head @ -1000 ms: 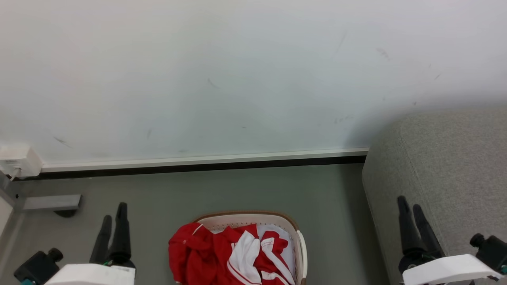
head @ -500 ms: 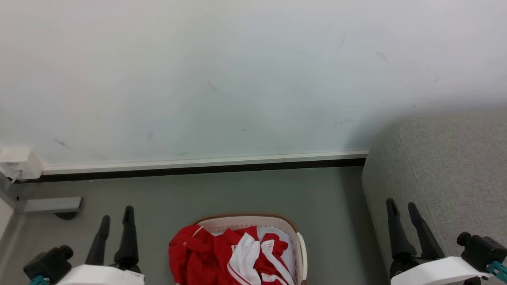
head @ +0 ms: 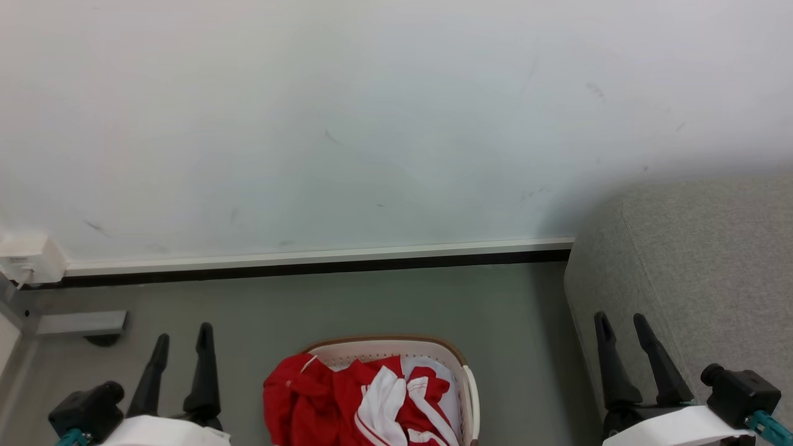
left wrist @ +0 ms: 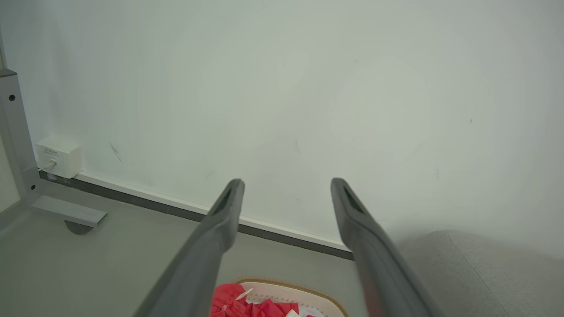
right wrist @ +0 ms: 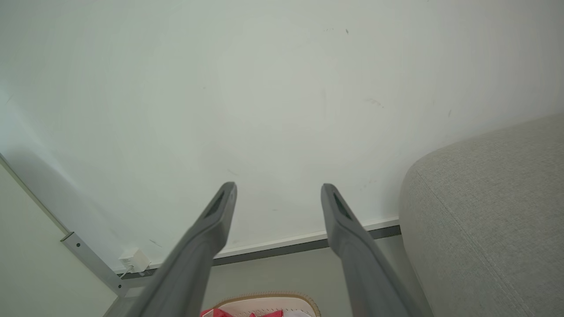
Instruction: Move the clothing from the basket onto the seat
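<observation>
The clothing [head: 347, 402], red with white panels, is heaped in the cream basket [head: 396, 348] with a brown rim, on the floor at the bottom centre of the head view. The basket [left wrist: 299, 293] and the clothing [left wrist: 238, 304] also peek in at the bottom of the left wrist view. The grey seat [head: 700, 272] stands to the right of the basket. My left gripper [head: 183, 334] hangs open to the left of the basket, with nothing between its fingers. My right gripper [head: 619, 322] is open in front of the seat's rounded end, also empty.
A white wall [head: 372, 124] with a white-and-dark baseboard [head: 310, 260] runs behind the basket. A white socket box [head: 28, 260] and a grey metal foot [head: 80, 322] sit at the far left. Grey floor [head: 372, 303] lies between the baseboard and the basket.
Both arms have turned a little, almost in place. The left fingers are still spread apart, and the right gripper has shifted left. The clothing lies as before.
</observation>
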Controlling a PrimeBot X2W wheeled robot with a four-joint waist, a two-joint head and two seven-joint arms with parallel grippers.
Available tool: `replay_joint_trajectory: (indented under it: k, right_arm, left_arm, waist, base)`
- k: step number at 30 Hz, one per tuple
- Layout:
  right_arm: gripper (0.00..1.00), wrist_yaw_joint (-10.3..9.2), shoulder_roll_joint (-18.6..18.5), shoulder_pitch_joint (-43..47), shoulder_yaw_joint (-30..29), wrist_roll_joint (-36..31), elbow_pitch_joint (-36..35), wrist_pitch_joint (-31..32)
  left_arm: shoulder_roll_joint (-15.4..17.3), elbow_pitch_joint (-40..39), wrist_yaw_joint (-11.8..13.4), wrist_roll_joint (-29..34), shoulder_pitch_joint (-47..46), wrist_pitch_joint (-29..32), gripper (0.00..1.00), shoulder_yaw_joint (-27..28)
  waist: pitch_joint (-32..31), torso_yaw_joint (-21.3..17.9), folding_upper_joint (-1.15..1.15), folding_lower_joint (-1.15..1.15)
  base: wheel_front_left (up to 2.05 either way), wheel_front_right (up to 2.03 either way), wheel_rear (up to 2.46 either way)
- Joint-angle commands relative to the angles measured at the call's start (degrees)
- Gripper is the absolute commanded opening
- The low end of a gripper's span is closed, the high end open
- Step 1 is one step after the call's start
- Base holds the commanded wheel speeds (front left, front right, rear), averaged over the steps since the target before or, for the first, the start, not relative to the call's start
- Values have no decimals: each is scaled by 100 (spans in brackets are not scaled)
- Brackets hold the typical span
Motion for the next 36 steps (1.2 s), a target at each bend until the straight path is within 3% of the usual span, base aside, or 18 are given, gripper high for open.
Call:
replay_joint_trajectory:
  k: [1,36]
  right_arm:
    - [100,-7,-60,-107,22,-165,-26,-69]
    - [100,-11,-64,-134,132,-1453,-148,-481]
  left_arm:
    - [74,-75,3,221,20,-78,100,-14]
    - [74,-103,-32,1875,62,-489,100,-46]
  waist:
    - [1,-5,0,0]
    - [-28,-75,0,0]
  base:
    - [0,0,0]
    - [0,0,0]
